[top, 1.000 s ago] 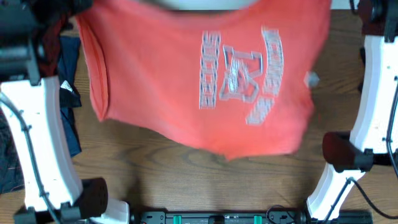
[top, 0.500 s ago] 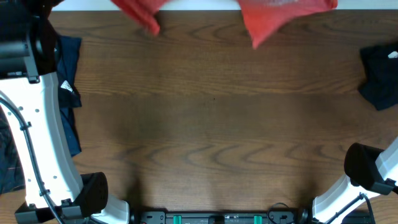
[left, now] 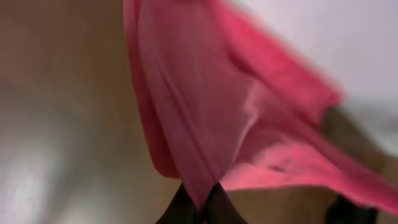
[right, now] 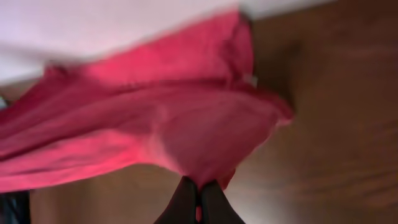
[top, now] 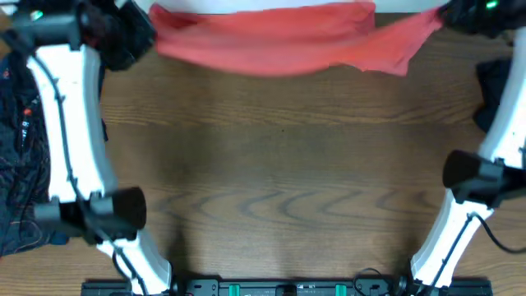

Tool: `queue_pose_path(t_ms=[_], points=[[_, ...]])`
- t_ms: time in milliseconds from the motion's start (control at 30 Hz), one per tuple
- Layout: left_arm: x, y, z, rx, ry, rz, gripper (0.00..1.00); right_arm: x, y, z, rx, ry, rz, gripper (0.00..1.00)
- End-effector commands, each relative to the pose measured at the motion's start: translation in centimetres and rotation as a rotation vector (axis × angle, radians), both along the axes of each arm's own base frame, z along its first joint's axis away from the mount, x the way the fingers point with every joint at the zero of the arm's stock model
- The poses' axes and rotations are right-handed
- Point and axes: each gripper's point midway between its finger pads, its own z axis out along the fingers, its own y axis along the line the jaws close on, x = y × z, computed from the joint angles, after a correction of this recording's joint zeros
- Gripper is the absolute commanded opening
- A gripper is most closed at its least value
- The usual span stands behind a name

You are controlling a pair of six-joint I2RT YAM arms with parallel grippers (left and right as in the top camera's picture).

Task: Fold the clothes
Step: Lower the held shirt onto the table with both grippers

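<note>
stretching the coral-red t-shirt (top: 271, 41) between them, both arms are holding it as a taut band along the far edge of the table (top: 279, 181). a second ago it was hanging spread wide over the middle of the wood, lettering showing. half a second ago it was whipping away almost out of sight, and now it is coming back down. the left gripper (left: 198, 202) is pinching cloth tight between closed fingers, the shirt fanning up and away from its tips. the right gripper (right: 198, 199) is clamping the other end the same way, fabric billowing just ahead of it. i am reading this as a flick to lay the shirt flat, so the folding itself is not yet starting. dark garments (top: 16, 164) are lying out beyond the left arm.
</note>
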Motion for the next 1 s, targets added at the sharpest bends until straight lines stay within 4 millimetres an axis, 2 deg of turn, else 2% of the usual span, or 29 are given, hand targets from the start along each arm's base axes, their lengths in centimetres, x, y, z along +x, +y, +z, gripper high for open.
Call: queue_pose_path(t_ms=[0,100,300,533,700,833,967], points=[[-0.8,-0.3,-2.5,-0.012,0.101,-0.054,0.06,-0.6,2.7,0.6,-0.022,-0.03,0.126,0.02],[-1.2,-0.4,-3.5,-0.008,0.138,-0.087,0.06,-0.9,3.6,0.1,-0.025,-0.011,0.155,0.02],[-3.0,-0.6,-3.0,0.004,0.169,-0.132,0.06,-3.3,3.9,-1.2,-0.03,0.101,0.164,0.02],[-5.4,-0.5,-2.4,0.041,0.213,-0.172,0.06,-3.7,4.2,-1.4,-0.032,0.125,0.153,0.01],[-6.0,-0.1,-3.5,0.064,0.256,-0.185,0.06,-4.3,4.7,-4.3,-0.034,0.226,0.173,0.01],[-5.7,0.1,-4.3,0.087,0.258,-0.192,0.07,-4.7,3.3,-6.3,-0.123,0.293,0.154,0.02],[-5.8,0.6,-3.8,0.22,0.213,-0.165,0.06,-5.3,3.3,-4.6,-0.154,0.25,0.167,0.01]])
